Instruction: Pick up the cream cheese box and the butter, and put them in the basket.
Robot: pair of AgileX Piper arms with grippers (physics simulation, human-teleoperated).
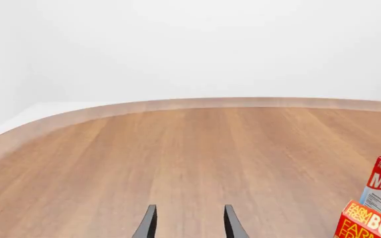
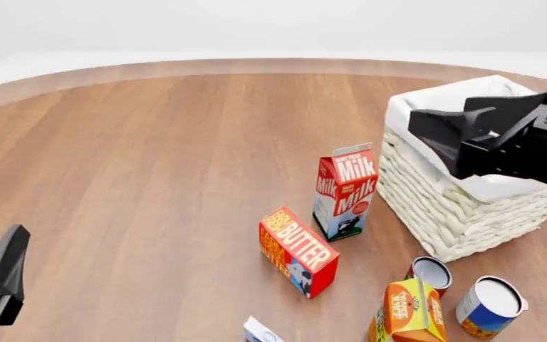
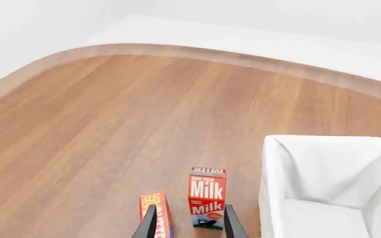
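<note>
The butter (image 2: 298, 250) lies on its side on the wooden table, in front of and left of the basket (image 2: 464, 206). It also shows in the left wrist view (image 1: 369, 223) and the right wrist view (image 3: 156, 212). A corner of the cream cheese box (image 2: 260, 333), white with blue, shows at the near edge of the front view. My right gripper (image 3: 190, 210) is open and empty, high above the basket's left rim (image 3: 273, 178). My left gripper (image 1: 190, 213) is open and empty, low at the near left, well left of the butter.
A red-white Milk carton (image 2: 346, 191) stands upright between the butter and the basket. An orange juice carton (image 2: 409, 311) and two tin cans (image 2: 430, 274) (image 2: 490, 305) stand near the front right. My right arm (image 2: 506, 139) hangs over the basket.
</note>
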